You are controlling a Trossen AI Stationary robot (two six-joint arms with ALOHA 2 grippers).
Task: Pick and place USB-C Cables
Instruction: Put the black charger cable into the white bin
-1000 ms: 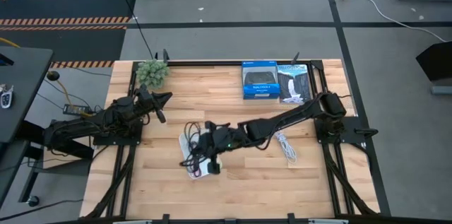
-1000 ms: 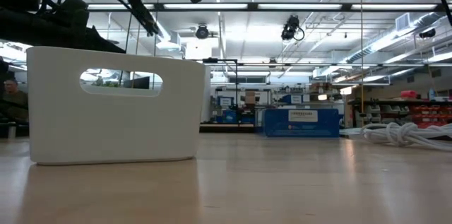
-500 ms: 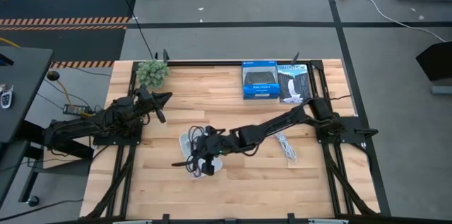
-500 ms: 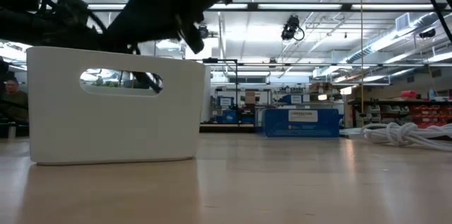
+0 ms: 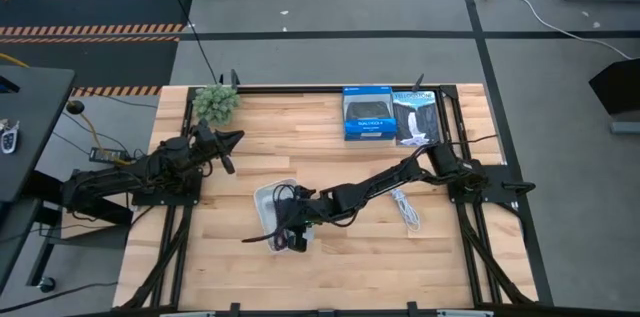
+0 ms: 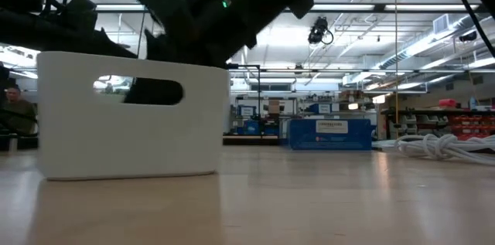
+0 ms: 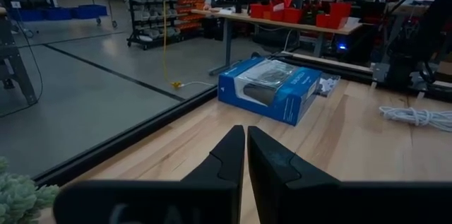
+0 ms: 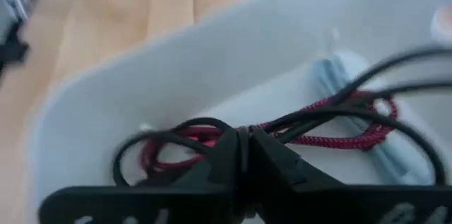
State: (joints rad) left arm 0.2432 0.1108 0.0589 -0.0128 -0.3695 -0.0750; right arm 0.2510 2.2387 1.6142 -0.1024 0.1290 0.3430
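Observation:
The white tray [image 5: 266, 200] stands at the table's middle, near side; in the low view the tray [image 6: 93, 137] shows its side with a handle slot. My right gripper [image 5: 286, 233] reaches down into it, shut on the black cable [image 8: 332, 114]. The dark red cable [image 8: 353, 138] lies on the tray floor [image 8: 233, 61]. The white cable [image 5: 405, 207] lies on the table to the tray's right, and the low view also shows this white cable [image 6: 441, 146]. My left gripper [image 5: 230, 141], shut and empty, waits at the left; its own view shows the left gripper [image 7: 245, 139] holding nothing. My right gripper [image 8: 244, 146] pinches the black cable between its two fingers at a stretch [image 8: 212, 133] between its loops. The fingers point down into the tray from above. One loop [image 8: 138, 152] sags to one side and strands [image 8: 381, 86] run off to the other, above the dark red cable.
Two blue retail boxes [image 5: 368, 115] [image 5: 415, 117] lie at the far edge, and a small green plant [image 5: 215, 102] sits at the far left corner. Bare wood lies between the tray and the near edge [image 5: 380, 277].
My right gripper, shut on the black cable, has moved a little toward the near edge and gone down into the white tray; the arm now shows dark behind the tray's handle slot. The black cable has come down with it over the dark red one.

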